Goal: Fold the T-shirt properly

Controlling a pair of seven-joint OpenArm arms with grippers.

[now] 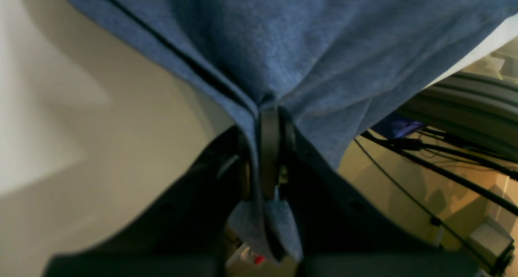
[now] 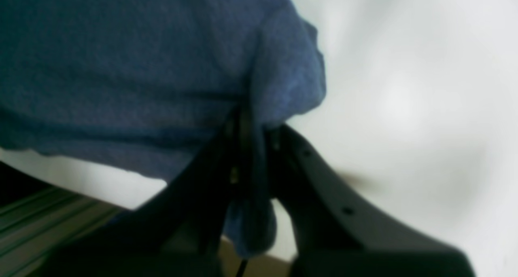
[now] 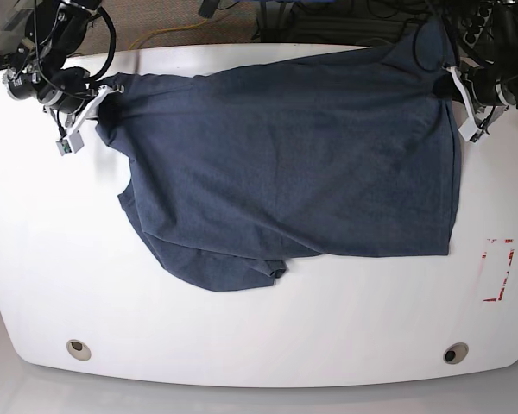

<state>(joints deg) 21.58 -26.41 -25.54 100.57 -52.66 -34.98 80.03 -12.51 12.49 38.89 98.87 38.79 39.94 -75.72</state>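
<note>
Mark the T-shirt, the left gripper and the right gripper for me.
T-shirt (image 3: 293, 164): base view, middle of the spread cloth.
left gripper (image 3: 456, 90): base view, fingers pinching the shirt's edge.
right gripper (image 3: 101, 97): base view, fingers pinching the opposite edge.

Dark navy-blue heathered cotton T-shirt (image 3: 293, 164) spread across the table's far half, its near-left portion folded over and rumpled.

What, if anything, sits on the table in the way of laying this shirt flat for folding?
Nothing visible does. Both grippers are shut on the T-shirt: the left gripper and the right gripper each pinch a far corner. The white table around it is bare apart from a red marking, clear of the cloth.
</note>
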